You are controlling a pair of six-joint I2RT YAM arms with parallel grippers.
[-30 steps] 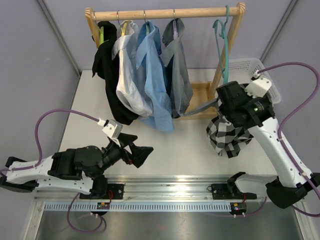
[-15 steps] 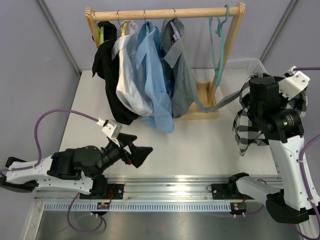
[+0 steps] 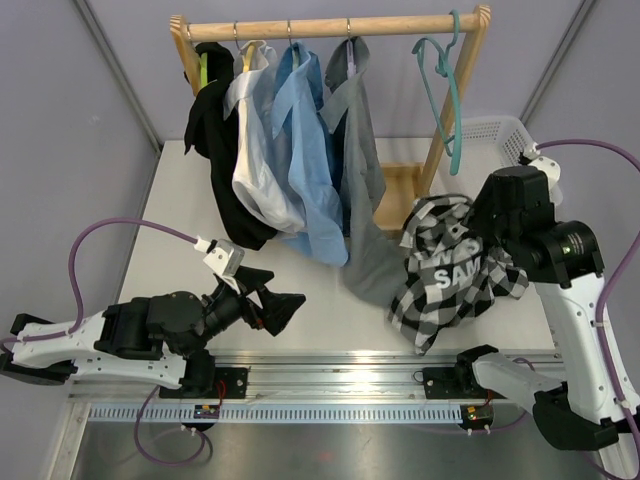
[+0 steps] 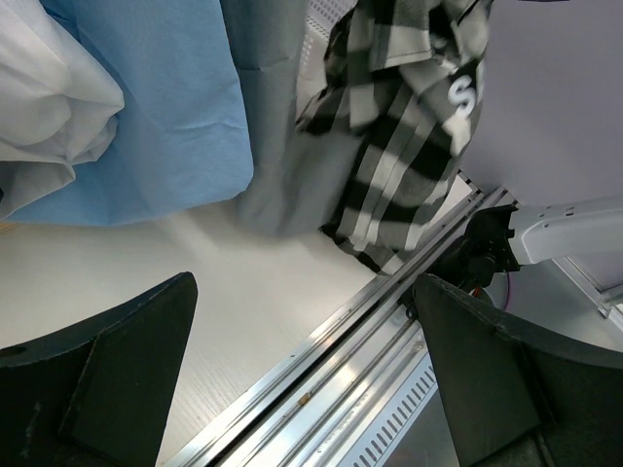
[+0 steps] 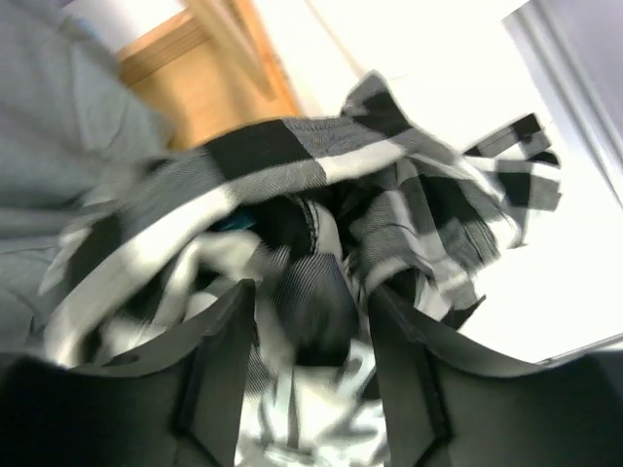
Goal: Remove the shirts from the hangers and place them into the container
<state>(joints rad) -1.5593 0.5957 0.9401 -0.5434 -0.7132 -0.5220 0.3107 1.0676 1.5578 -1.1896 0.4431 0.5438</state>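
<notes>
Right gripper (image 5: 310, 302) buried in checked shirt (image 3: 450, 270), cloth between fingers (image 5: 219, 370), blurry, can't tell if gripping or loose; left gripper (image 3: 285, 305) wide open, empty, above table (image 3: 180, 200)

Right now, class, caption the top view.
Checked shirt bunched at the right arm; teal hanger bare; four shirts on rail.

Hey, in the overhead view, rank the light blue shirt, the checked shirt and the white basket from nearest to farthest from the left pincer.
1. The light blue shirt, hanging on the rail, its hem just beyond the left pincer.
2. The checked shirt, off to the right, by the right arm.
3. The white basket, at the far right, past the rack.
</notes>
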